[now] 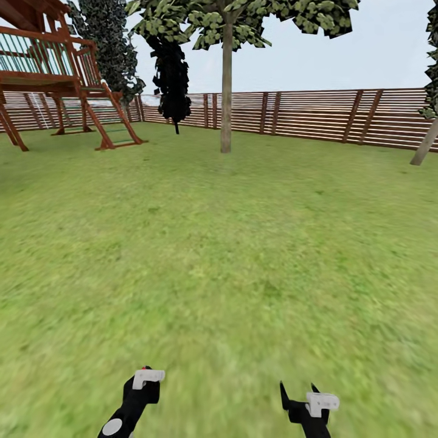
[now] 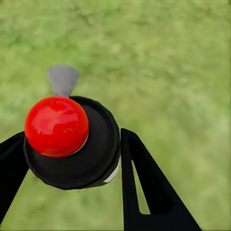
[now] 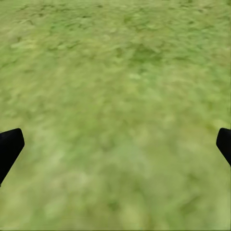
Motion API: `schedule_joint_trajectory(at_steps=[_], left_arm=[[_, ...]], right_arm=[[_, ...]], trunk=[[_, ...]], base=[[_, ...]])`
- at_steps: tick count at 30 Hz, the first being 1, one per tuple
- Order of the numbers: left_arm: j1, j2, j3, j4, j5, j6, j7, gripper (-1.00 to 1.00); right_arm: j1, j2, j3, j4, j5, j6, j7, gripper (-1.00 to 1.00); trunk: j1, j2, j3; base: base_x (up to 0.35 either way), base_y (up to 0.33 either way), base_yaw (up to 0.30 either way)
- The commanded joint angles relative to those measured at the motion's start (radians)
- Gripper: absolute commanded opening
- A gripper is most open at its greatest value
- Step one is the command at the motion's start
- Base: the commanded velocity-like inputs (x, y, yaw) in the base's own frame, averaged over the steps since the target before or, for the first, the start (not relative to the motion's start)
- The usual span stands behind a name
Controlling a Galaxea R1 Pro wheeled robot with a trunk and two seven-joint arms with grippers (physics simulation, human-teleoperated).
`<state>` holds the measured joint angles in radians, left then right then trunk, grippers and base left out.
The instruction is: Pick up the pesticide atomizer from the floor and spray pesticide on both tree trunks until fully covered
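In the left wrist view the pesticide atomizer (image 2: 72, 144), a black bottle with a red ball top and a grey nozzle, sits between the black fingers of my left gripper (image 2: 72, 151), which is shut on it. From the head, the left gripper (image 1: 145, 380) is low over the grass floor (image 1: 243, 255), with a red speck of the atomizer (image 1: 145, 368) at its tip. My right gripper (image 1: 298, 392) stands open and empty over the grass. One tree has its pale trunk (image 1: 226, 97) straight ahead by the fence. A second pale trunk (image 1: 426, 145) leans at the far right.
A brown slat fence (image 1: 304, 115) closes the lawn at the back. A red-brown wooden play structure (image 1: 55, 79) with a ladder stands at the far left. An all-black tree (image 1: 172, 79) stands left of the middle trunk. Open grass lies between me and the trees.
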<state>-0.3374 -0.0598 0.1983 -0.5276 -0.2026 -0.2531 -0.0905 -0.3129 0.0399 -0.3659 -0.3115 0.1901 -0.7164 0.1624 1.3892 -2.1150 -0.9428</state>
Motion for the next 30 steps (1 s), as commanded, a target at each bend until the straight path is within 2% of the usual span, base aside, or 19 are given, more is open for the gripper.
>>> schedule_joint_trajectory(at_steps=[1, 30], left_arm=[[0.0, 0.0, 0.0, 0.0, 0.0, 0.0, 0.0, -1.0], [0.0, -0.002, 0.0, 0.0, 0.001, 0.0, 0.0, -1.0]], right_arm=[[0.0, 0.0, 0.0, 0.0, 0.0, 0.0, 0.0, 1.0], [0.0, 0.0, 0.002, 0.001, 0.0, 0.0, -0.001, 1.0]], trunk=[[0.0, 0.0, 0.0], [0.0, 0.0, -0.004]], base=[[0.341, 0.0, 0.0], [0.341, 0.0, -0.02]])
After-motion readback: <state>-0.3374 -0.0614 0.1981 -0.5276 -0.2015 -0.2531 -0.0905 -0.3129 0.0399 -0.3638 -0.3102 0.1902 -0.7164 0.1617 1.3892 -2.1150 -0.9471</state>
